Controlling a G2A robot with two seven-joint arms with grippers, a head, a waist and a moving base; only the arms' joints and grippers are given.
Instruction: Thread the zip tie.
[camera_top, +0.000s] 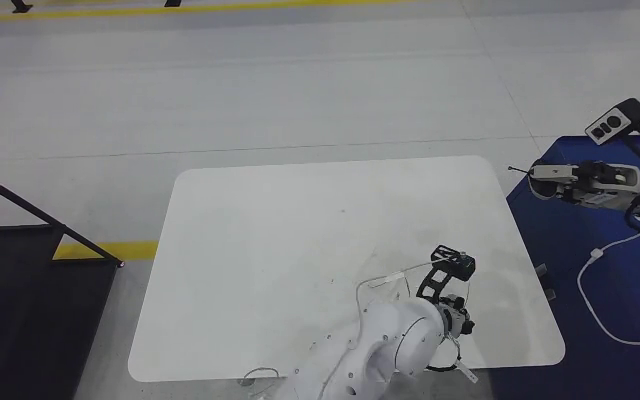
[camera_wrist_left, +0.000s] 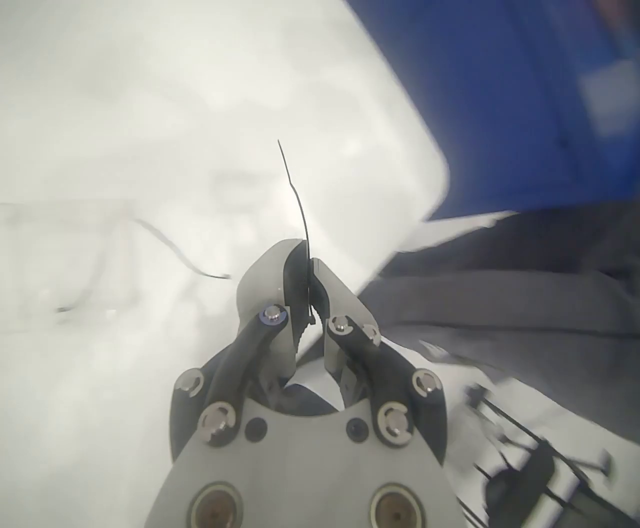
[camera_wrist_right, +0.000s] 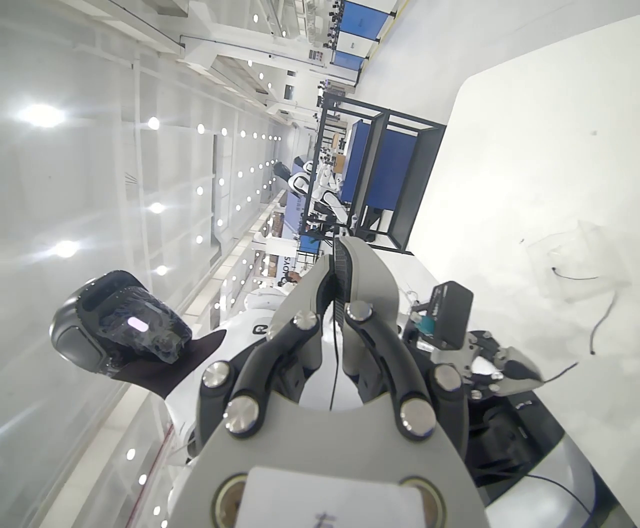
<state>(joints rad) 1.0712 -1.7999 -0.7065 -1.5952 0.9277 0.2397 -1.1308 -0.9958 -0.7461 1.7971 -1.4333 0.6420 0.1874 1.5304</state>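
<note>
The left gripper (camera_wrist_left: 306, 256) clamps its fingers on a thin black plastic zip tie (camera_wrist_left: 295, 190), tail jutting past the tips above the white counter (camera_wrist_left: 150, 125). The right gripper (camera_wrist_right: 338, 247) has its fingers closed on a second black tie (camera_wrist_right: 336, 370).

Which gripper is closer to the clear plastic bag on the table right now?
Left. The left gripper hangs over the table near the clear plastic bag, shut on a zip tie. The right gripper is well away, beyond the table edge over the blue surface.

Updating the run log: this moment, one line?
left pincer shut on zip tie | right pincer shut on black strand | tail free
</note>
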